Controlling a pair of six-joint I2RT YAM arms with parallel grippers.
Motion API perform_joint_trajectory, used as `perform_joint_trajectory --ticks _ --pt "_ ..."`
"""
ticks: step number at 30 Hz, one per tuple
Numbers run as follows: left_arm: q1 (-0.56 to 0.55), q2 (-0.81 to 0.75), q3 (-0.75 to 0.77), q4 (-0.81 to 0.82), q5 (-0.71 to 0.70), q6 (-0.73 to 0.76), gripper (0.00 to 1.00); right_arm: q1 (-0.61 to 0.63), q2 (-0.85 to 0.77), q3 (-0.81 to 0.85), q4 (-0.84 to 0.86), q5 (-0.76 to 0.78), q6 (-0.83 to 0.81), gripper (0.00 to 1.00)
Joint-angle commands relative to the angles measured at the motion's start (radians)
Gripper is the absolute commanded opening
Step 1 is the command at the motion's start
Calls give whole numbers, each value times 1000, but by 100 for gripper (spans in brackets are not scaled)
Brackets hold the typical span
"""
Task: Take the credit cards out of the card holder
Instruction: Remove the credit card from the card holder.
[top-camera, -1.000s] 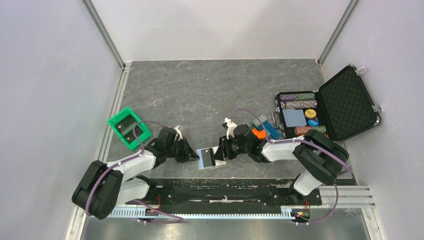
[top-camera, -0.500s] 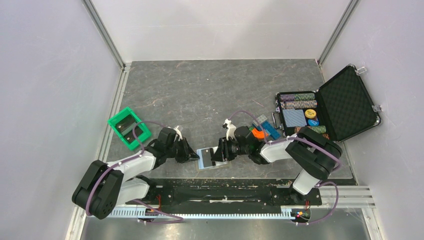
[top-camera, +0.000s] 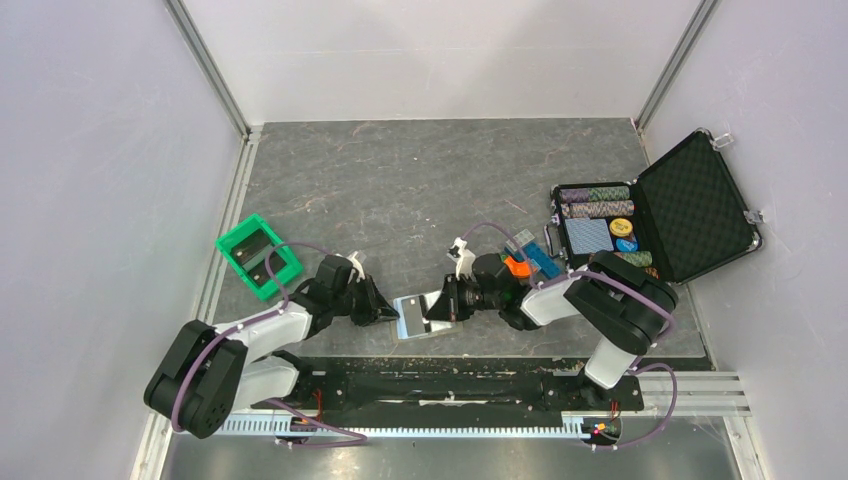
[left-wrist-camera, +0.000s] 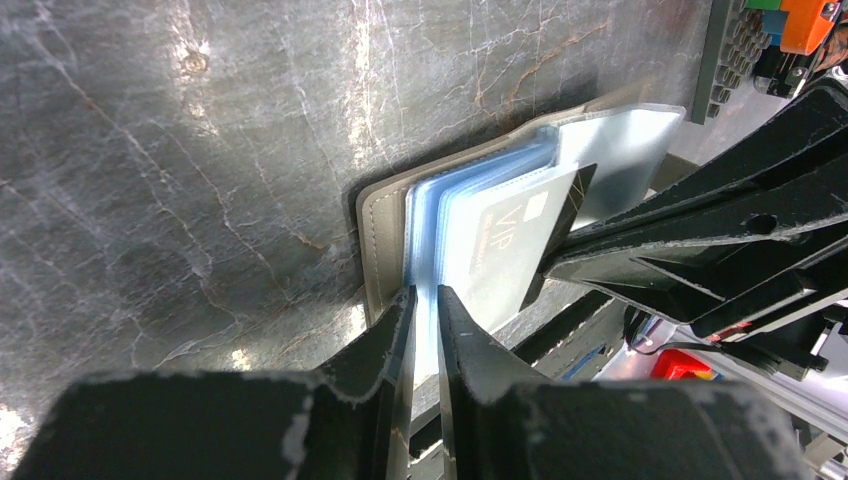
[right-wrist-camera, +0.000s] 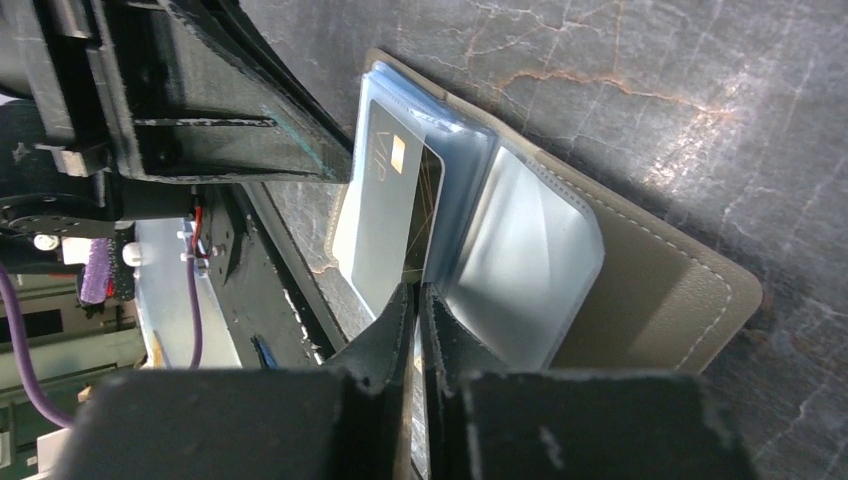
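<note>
Marbled tabletop (top-camera: 420, 180) bears open taupe card holder (right-wrist-camera: 660, 300), dark credit card (right-wrist-camera: 390, 200) showing.

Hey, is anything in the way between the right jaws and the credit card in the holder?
Nothing visible. The right gripper has its jaws shut on the credit card, which pokes out of the card holder. The left gripper pinches the holder's sleeves at the opposite side, off the pull-out path.

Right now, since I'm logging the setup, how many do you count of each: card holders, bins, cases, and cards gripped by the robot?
Card holder: 1
Green bin: 1
Black case: 1
Gripped card: 1
Total: 4
</note>
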Motion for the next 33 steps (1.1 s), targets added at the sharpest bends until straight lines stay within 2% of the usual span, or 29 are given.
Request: perform_joint_trajectory --ticks 1,6,15,25,33 --pt "-4 20 -12 6 -27 -28 20 -11 -10 -30 115 -27 18 0" --pt "-4 25 -4 8 -35 -28 20 -31 -37 -57 139 -45 35 0" --pt "-4 51 -3 8 -31 -23 22 -100 -146 -58 -94 -15 -70 0" --pt "-4 -13 21 -27 -33 -35 24 -156 -302 -27 -337 35 -195 0" --pt "-4 -103 96 -139 32 -32 38 -190 -388 38 -477 -61 -314 0"
